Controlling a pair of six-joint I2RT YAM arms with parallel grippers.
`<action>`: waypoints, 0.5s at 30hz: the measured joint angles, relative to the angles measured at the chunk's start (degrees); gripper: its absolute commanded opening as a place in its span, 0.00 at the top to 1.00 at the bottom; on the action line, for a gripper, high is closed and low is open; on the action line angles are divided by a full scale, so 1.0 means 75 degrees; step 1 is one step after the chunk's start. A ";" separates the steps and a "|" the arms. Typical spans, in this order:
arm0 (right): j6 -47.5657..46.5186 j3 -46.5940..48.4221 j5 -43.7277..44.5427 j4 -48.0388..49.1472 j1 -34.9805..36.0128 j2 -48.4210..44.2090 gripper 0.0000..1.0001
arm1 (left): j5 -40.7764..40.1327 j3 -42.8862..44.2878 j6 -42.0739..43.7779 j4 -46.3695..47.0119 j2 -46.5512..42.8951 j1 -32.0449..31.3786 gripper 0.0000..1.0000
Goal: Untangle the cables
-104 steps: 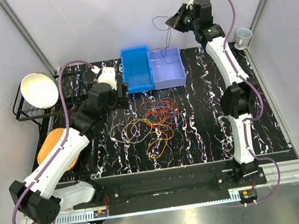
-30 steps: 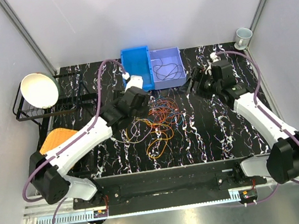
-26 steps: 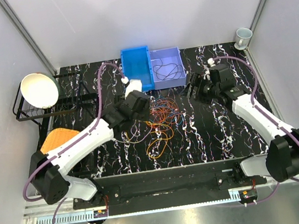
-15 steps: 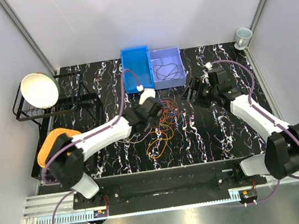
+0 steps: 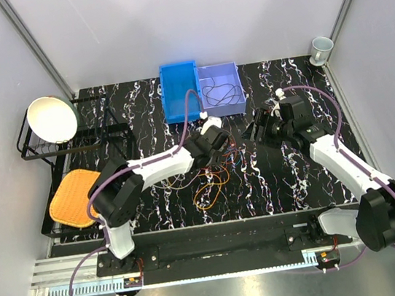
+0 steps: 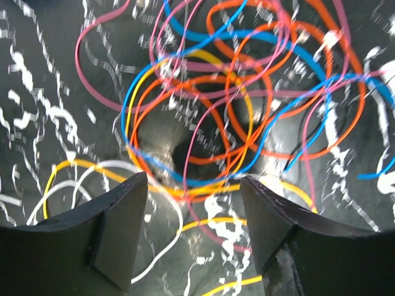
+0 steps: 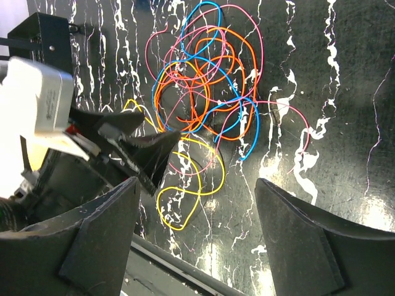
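The cables (image 5: 211, 169) lie tangled on the counter (image 5: 283, 184), just on the near side of the blue bin (image 5: 180, 91). The left gripper (image 6: 192, 191) hangs low over the tangle's bin-side part, released, with loose strands between its fingers. The right gripper (image 7: 196, 191) is right of the bin and nearer, released, holding nothing.

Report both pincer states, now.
Left pincer: open over the cable tangle, nothing gripped.
Right pincer: open, empty.
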 measured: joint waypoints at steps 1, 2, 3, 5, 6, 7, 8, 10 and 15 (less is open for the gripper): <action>0.0000 -0.0009 -0.0009 0.0000 0.0000 -0.0003 0.20 | 0.0012 0.0070 0.0035 0.0044 0.0061 0.0012 0.36; 0.0000 -0.0015 -0.0009 0.0000 0.0000 -0.0003 0.20 | 0.0038 0.0157 0.0096 0.0096 0.0131 0.0035 0.37; 0.0000 -0.0032 -0.0009 0.0006 0.0000 -0.0015 0.20 | 0.0073 0.0233 0.0152 0.0152 0.0201 0.0058 0.37; 0.0000 -0.0079 -0.0009 -0.0003 0.0000 -0.0052 0.20 | 0.0149 0.0347 0.0233 0.0254 0.0329 0.0131 0.41; 0.0000 -0.0090 -0.0009 -0.0017 0.0000 -0.0070 0.20 | 0.0187 0.0373 0.0268 0.0286 0.0376 0.0169 0.42; -0.0003 -0.0108 -0.0009 -0.0020 0.0000 -0.0087 0.20 | 0.0233 0.0391 0.0312 0.0297 0.0417 0.0213 0.43; -0.0003 -0.0117 -0.0009 -0.0023 0.0000 -0.0096 0.20 | 0.0271 0.0402 0.0353 0.0309 0.0449 0.0251 0.43; -0.0003 -0.0122 -0.0009 -0.0023 0.0000 -0.0099 0.21 | 0.0347 0.0408 0.0411 0.0318 0.0513 0.0356 0.44; -0.0020 -0.0122 -0.0015 -0.0020 0.0000 -0.0038 0.21 | 0.0481 0.0411 0.0565 0.0335 0.0682 0.0539 0.45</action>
